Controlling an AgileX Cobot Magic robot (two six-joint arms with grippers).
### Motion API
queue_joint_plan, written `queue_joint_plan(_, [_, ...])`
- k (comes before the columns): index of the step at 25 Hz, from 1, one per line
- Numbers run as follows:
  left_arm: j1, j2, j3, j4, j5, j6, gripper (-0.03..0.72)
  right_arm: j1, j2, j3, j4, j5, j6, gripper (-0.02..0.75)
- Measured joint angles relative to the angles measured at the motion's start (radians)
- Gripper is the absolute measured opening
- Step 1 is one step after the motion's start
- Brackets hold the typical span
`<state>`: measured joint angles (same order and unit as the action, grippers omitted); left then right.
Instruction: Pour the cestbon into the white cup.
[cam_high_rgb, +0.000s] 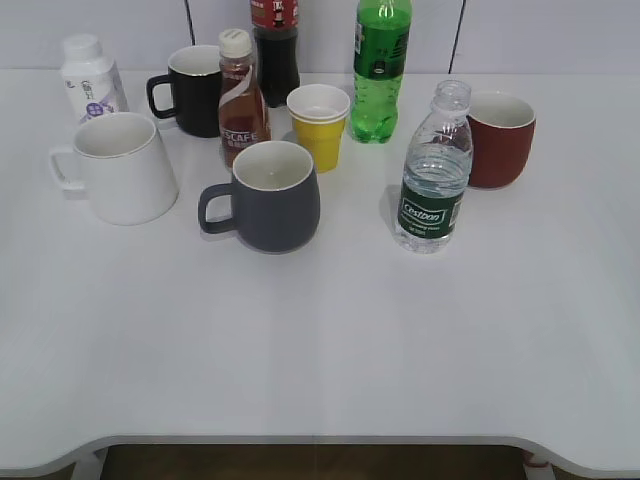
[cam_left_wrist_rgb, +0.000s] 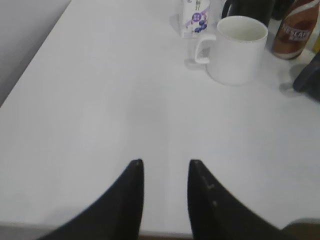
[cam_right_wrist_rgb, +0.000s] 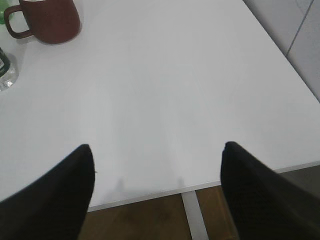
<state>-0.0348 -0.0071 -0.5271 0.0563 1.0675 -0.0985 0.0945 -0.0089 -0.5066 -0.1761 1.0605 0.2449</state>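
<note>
The cestbon (cam_high_rgb: 433, 180), a small clear bottle with a dark green label, stands upright right of centre with no cap showing. Only its base shows at the left edge of the right wrist view (cam_right_wrist_rgb: 6, 74). The white cup (cam_high_rgb: 125, 168) stands at the left with its handle to the left, and looks empty in the left wrist view (cam_left_wrist_rgb: 237, 50). My left gripper (cam_left_wrist_rgb: 165, 164) is open and empty over bare table, well short of the cup. My right gripper (cam_right_wrist_rgb: 157, 147) is wide open and empty near the table's front edge. Neither gripper shows in the exterior view.
Between cup and bottle stand a dark grey mug (cam_high_rgb: 270, 195), a yellow cup (cam_high_rgb: 319, 125) and a brown Nescafe bottle (cam_high_rgb: 242, 98). Behind are a black mug (cam_high_rgb: 192, 90), a white bottle (cam_high_rgb: 90, 78), a green soda bottle (cam_high_rgb: 380, 70) and a red-brown mug (cam_high_rgb: 498, 138).
</note>
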Motion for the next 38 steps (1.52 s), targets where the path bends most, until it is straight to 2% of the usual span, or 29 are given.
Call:
queue_joint_plan(2, [0.0, 0.0, -0.009, -0.008, -0.023, 0.0, 0.23, 0.0, 0.0, 0.0, 0.0, 0.0, 0.0, 0.589])
queue_joint_plan(4, [0.0, 0.001, -0.019, -0.029, -0.134, 0.0, 0.23, 0.0, 0.0, 0.0, 0.0, 0.0, 0.0, 0.589])
queue_joint_plan(9, [0.0, 0.075, -0.018, -0.036, -0.622, 0.0, 0.23, 0.0, 0.0, 0.0, 0.0, 0.0, 0.0, 0.589])
queue_joint_plan(12, [0.0, 0.176, 0.006, -0.025, -0.843, 0.0, 0.23, 0.0, 0.0, 0.0, 0.0, 0.0, 0.0, 0.589])
queue_joint_plan(21, [0.0, 0.699, 0.099, 0.086, -1.326, 0.0, 0.237, 0.0, 0.0, 0.0, 0.0, 0.0, 0.0, 0.589])
queue_joint_plan(29, [0.003, 1.245, 0.173, 0.098, -1.769, 0.001, 0.239, 0.0, 0.0, 0.0, 0.001, 0.0, 0.0, 0.589])
queue_joint_plan(33, [0.003, 1.406, 0.234, 0.101, -1.899, 0.079, 0.241, 0.0, 0.0, 0.0, 0.002, 0.0, 0.0, 0.589])
queue_joint_plan(38, [0.003, 1.619, 0.242, 0.101, -2.102, 0.131, 0.272, 0.0, 0.0, 0.0, 0.01, 0.0, 0.0, 0.589])
